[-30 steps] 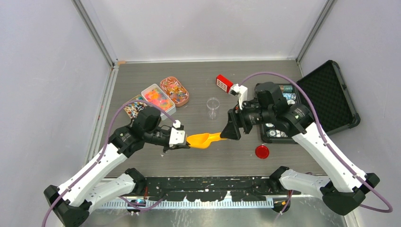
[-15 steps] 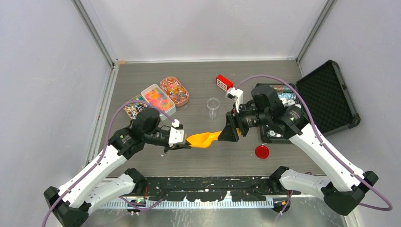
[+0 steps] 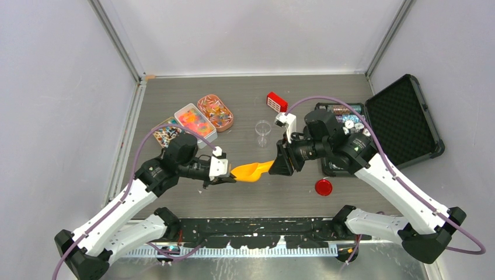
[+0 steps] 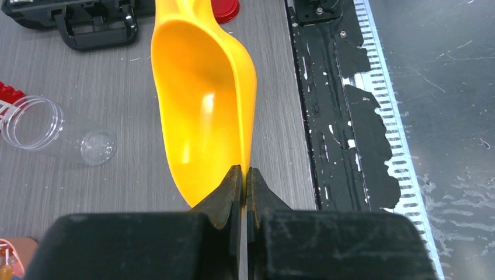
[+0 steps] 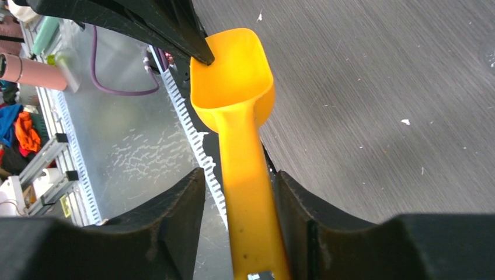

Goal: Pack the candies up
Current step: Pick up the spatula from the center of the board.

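A yellow scoop (image 3: 251, 171) hangs level between my two arms above the middle of the table. My left gripper (image 3: 229, 174) is shut on the rim of its bowl (image 4: 201, 99), the thin wall pinched between the fingertips (image 4: 242, 175). My right gripper (image 3: 279, 165) is closed around the handle (image 5: 248, 192), which runs between its fingers (image 5: 239, 175). The scoop's bowl (image 5: 236, 81) holds nothing. The candies lie at the back left in three trays: orange and red gummies (image 3: 195, 121), wrapped pieces (image 3: 216, 112) and multicoloured ones (image 3: 166, 133).
A clear plastic cup (image 3: 263, 129) stands behind the scoop. It shows on its side in the left wrist view (image 4: 55, 131). A small red box (image 3: 276, 101) lies further back. A red disc (image 3: 323, 187) rests near the front. An open black case (image 3: 403, 119) with poker chips sits at right.
My right gripper has come in from the right and closed its wide-open jaws around the scoop's handle. The left gripper and the scoop have stayed put.
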Controlling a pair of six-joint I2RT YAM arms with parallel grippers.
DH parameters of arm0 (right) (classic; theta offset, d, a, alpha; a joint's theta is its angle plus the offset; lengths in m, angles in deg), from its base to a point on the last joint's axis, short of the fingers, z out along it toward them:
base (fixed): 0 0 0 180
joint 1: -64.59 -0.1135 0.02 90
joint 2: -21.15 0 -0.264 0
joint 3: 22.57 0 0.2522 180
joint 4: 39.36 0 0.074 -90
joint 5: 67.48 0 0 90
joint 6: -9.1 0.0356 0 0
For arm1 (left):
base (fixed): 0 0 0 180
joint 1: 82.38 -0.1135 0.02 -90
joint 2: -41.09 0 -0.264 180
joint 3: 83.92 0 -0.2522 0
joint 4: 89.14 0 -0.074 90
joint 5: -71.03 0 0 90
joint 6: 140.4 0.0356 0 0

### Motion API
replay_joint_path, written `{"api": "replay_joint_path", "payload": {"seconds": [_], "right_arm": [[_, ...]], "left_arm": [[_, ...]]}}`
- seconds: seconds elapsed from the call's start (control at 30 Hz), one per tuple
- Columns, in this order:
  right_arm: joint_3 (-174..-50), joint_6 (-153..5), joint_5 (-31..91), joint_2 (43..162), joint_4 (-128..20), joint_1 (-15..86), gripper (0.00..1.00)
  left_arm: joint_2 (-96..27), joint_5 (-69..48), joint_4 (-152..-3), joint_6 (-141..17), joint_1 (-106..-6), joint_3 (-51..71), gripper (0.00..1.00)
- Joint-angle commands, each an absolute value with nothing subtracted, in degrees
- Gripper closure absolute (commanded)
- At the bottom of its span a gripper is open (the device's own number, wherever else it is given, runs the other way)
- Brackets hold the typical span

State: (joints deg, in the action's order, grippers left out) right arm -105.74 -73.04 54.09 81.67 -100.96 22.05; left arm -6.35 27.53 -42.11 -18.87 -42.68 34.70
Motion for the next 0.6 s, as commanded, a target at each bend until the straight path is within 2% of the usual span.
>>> {"api": "replay_joint_path", "payload": {"seconds": [0.0, 0.07, 0.13, 0.27, 0.3, 0.37, 0.4, 0.43, 0.5, 0.57], "right_arm": [[-105.5, -72.1, 53.6, 81.1, -97.1, 21.2, 0.72], [-105.1, -72.1, 53.3, 80.5, -96.5, 21.2, 0.85], [-104.8, -72.3, 53.3, 79.8, -96.1, 21.2, 0.91], [-104.7, -72.3, 53.9, 78.9, -95.8, 21.3, 0.95], [-104.6, -72.3, 53.7, 78.6, -95.8, 21.2, 0.92], [-104.7, -72.0, 52.7, 78.2, -95.6, 21.3, 0.66], [-104.6, -71.8, 52.3, 78.0, -95.5, 21.2, 0.58], [-104.6, -71.6, 52.2, 77.7, -95.2, 21.2, 0.54], [-104.8, -70.9, 53.0, 77.3, -94.3, 21.3, 0.53], [-105.1, -70.6, 54.3, 77.2, -93.8, 21.2, 0.67]], "left_arm": [[-5.7, 27.9, -45.9, -19.6, -42.5, 34.7, 1.00], [-5.4, 27.9, -45.5, -19.3, -42.5, 34.7, 1.00], [-5.2, 27.8, -45.1, -18.8, -42.5, 34.7, 1.00], [-5.1, 28.0, -43.7, -17.1, -42.5, 34.8, 1.00], [-5.1, 28.0, -43.4, -16.6, -42.6, 34.8, 1.00], [-5.0, 28.2, -43.1, -15.8, -42.5, 34.9, 1.00], [-4.8, 28.3, -43.1, -15.6, -42.5, 35.1, 1.00], [-4.6, 28.3, -43.2, -15.5, -42.5, 35.2, 1.00], [-4.4, 28.3, -43.3, -15.2, -42.5, 35.4, 1.00], [-3.8, 28.3, -43.9, -15.3, -42.5, 35.9, 1.00]]}}
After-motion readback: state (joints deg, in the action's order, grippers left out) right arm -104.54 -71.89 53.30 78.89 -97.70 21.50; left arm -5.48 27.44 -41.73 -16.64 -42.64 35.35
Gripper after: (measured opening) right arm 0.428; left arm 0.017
